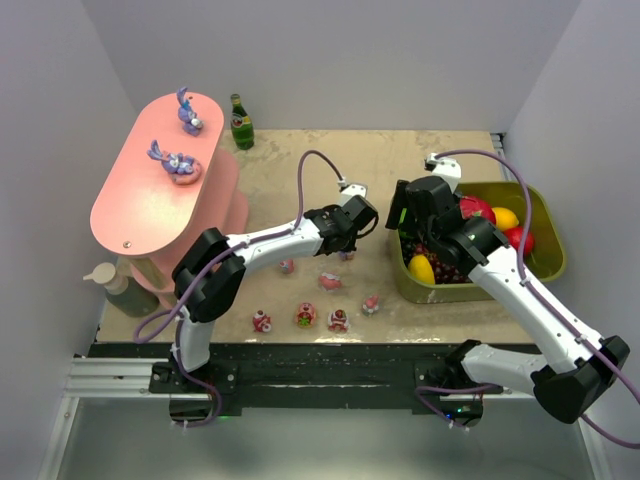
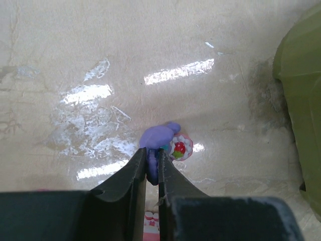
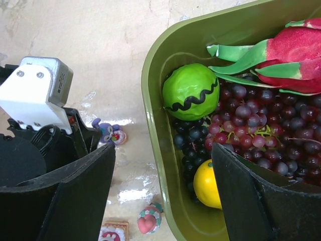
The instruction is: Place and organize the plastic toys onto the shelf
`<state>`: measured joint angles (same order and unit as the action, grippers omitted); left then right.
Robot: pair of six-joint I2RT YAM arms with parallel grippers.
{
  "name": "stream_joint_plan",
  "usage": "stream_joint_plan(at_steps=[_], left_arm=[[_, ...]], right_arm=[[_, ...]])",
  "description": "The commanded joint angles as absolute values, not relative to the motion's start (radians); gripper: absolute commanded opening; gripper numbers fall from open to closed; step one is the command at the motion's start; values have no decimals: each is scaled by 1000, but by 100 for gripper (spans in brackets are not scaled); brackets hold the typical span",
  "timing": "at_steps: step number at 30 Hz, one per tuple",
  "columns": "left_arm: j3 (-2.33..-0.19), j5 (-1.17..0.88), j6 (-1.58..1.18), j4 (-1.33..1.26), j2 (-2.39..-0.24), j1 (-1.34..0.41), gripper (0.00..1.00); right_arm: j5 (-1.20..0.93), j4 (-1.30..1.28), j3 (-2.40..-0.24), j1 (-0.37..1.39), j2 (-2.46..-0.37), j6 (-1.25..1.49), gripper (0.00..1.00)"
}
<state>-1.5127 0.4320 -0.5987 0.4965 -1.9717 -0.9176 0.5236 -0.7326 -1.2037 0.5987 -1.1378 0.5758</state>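
My left gripper [image 2: 152,151] is shut on the ear of a purple bunny toy [image 2: 159,136] that holds a small strawberry cake, low at the table surface. The same toy shows in the right wrist view [image 3: 107,131] beside the left gripper [image 1: 349,250]. My right gripper [image 3: 161,150] is open and empty, hovering over the left rim of the olive-green tub [image 3: 155,130]. The salmon-pink shelf [image 1: 135,205] stands at far left with two purple bunny toys [image 1: 176,160] [image 1: 190,114] on its top tier. Several small pink and red toys [image 1: 305,316] lie on the table in front.
The green tub [image 1: 552,250] at right holds grapes [image 3: 261,135], a lemon [image 3: 206,185], a green fruit [image 3: 190,91] and a dragon fruit [image 3: 296,50]. A green bottle [image 1: 241,123] stands at the back beside the shelf. A pale bottle [image 1: 115,285] stands at the shelf's near left.
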Motion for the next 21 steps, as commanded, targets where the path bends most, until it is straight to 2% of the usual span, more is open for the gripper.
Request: stream_joint_plan(at_steps=[1, 8, 14, 21], left_arm=[[-1535, 521, -549, 462, -1898, -920, 0], [-1624, 586, -445, 624, -1737, -907, 0], [-1726, 537, -397, 904, -1546, -867, 0], [-2003, 595, -433, 1251, -1427, -859, 0]], right_arm=[[526, -695, -1206, 592, -1134, 569, 80], [520, -660, -1220, 592, -1146, 565, 80], [479, -623, -1233, 589, -1186, 566, 80], [457, -595, -1247, 589, -1239, 555, 80]])
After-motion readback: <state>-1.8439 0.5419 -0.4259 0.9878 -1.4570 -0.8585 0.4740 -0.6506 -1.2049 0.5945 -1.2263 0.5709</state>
